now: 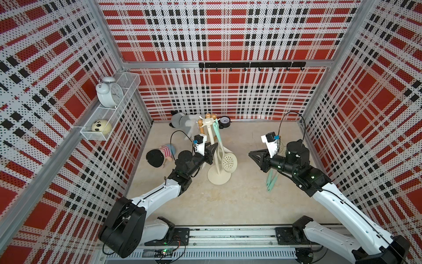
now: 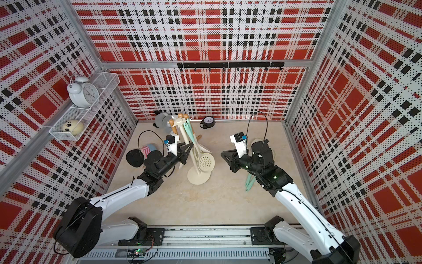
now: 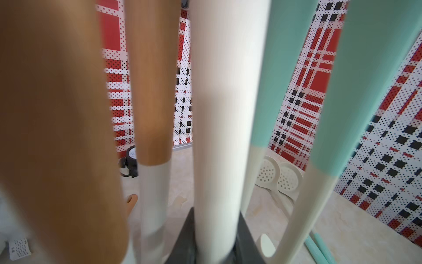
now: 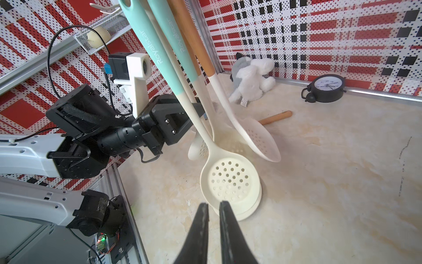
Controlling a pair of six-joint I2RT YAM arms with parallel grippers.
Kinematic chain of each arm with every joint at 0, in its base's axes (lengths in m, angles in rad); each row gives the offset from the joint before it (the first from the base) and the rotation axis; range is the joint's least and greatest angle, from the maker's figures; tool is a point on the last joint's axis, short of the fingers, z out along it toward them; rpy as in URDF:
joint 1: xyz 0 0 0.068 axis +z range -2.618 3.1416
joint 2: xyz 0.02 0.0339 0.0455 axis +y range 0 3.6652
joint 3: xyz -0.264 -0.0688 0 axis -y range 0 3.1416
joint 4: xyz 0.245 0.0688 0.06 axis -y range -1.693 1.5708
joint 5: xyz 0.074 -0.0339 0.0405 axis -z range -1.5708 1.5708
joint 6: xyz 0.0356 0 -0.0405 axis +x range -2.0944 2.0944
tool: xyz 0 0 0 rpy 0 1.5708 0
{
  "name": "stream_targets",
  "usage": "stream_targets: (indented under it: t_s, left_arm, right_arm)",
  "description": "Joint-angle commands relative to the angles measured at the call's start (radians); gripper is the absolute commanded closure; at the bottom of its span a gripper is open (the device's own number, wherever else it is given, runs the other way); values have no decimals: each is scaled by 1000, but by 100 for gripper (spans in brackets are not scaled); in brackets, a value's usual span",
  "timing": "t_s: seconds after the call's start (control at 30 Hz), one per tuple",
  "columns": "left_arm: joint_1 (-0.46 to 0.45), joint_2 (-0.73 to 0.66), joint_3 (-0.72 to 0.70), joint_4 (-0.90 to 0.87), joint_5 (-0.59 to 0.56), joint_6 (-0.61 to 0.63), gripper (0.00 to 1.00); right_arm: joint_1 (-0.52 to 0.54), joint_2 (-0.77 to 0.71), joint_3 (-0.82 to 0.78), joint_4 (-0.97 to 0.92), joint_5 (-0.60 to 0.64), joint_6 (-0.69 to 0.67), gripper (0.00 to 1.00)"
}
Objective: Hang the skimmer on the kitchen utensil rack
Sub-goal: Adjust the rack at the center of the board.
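The skimmer [image 4: 230, 182], matte cream with a round perforated bowl and mint handle, hangs from the pronged crown of the kitchen utensil rack [image 1: 218, 177]. The left gripper [image 1: 214, 147] clamps the rack's smooth slim pole; the right gripper [image 4: 213, 206] is slightly open, empty.

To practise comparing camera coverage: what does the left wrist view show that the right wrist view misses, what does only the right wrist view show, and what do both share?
Only the left wrist view: two perforated cream utensil heads lying by the wall. Only the right wrist view: the perforated head of the skimmer, the plush dog and the right gripper. Both: the pole of the kitchen utensil rack clasped by the left gripper, mint handles, wooden handles and the black alarm clock.
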Motion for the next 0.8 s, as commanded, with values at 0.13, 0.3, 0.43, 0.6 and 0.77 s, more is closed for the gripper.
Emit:
stream_targets:
  t_s: [0.13, 0.3, 0.43, 0.6, 0.77]
  left_arm:
    - [-181, -47, 83, -34, -529, 51, 100]
    - [-306, 7, 133, 72, -964, 99, 100]
    - [-382, 120, 222, 158, -1193, 156, 100]
    - [-455, 254, 307, 283, -1378, 212, 100]
    - [-478, 331, 364, 302, -1459, 193, 100]
  right_arm:
    - [-6, -34, -22, -26, 70, -20, 84]
    - [-7, -93, -58, -69, 350, 13, 85]
    - [-28, -116, -101, -104, 486, 51, 85]
    - [-62, -139, -155, -117, 508, 92, 85]
    - [-129, -152, -179, -141, 495, 121, 85]
